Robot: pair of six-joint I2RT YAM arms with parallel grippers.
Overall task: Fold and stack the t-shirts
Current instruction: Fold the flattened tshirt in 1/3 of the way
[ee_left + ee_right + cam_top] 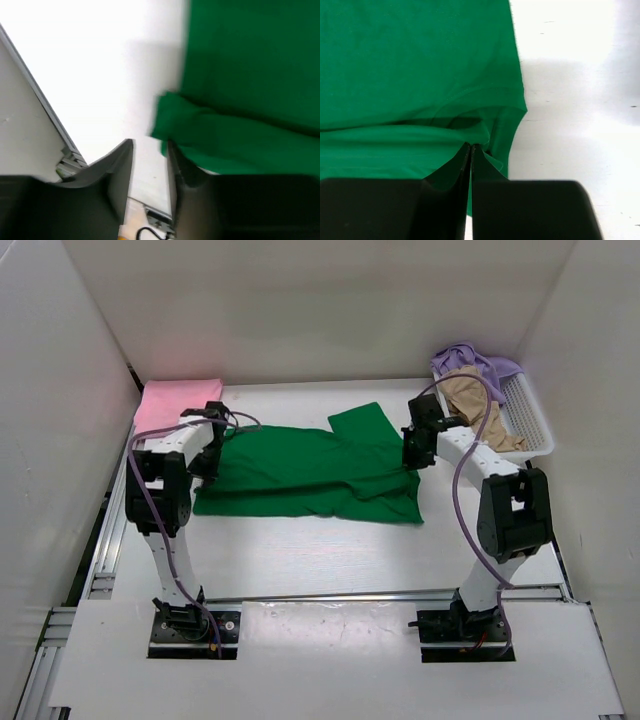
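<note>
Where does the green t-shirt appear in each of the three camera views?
Top external: green t-shirt spread out in the middle of the picture.
Left wrist: right half of the picture.
Right wrist: upper left, reaching the shut right gripper.
Shared landmark: the white table, bare beside the shirt in every view.

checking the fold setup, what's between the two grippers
The green shirt, spread out, fills the stretch between the left gripper and the right gripper; the top view shows it.
</note>
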